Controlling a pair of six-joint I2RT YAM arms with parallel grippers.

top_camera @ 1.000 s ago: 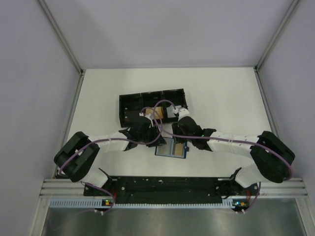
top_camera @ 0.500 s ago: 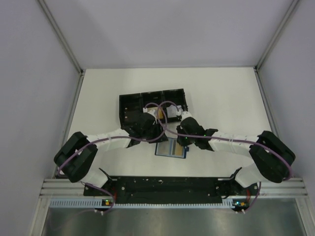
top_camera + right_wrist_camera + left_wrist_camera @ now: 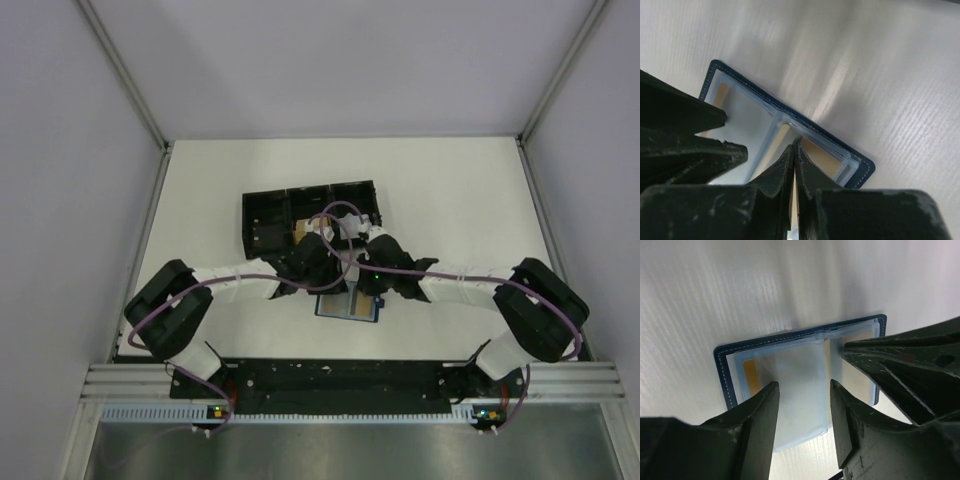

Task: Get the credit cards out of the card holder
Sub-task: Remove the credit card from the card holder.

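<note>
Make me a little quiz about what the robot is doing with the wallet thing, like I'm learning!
1. True or false: the card holder lies open on the table.
2. The left hand is open. The right hand is: A wide open, B shut, C out of sight.
3. Fill in: the cards in the clear pockets look ____ coloured.
Key: 1 true; 2 B; 3 orange-tan.
</note>
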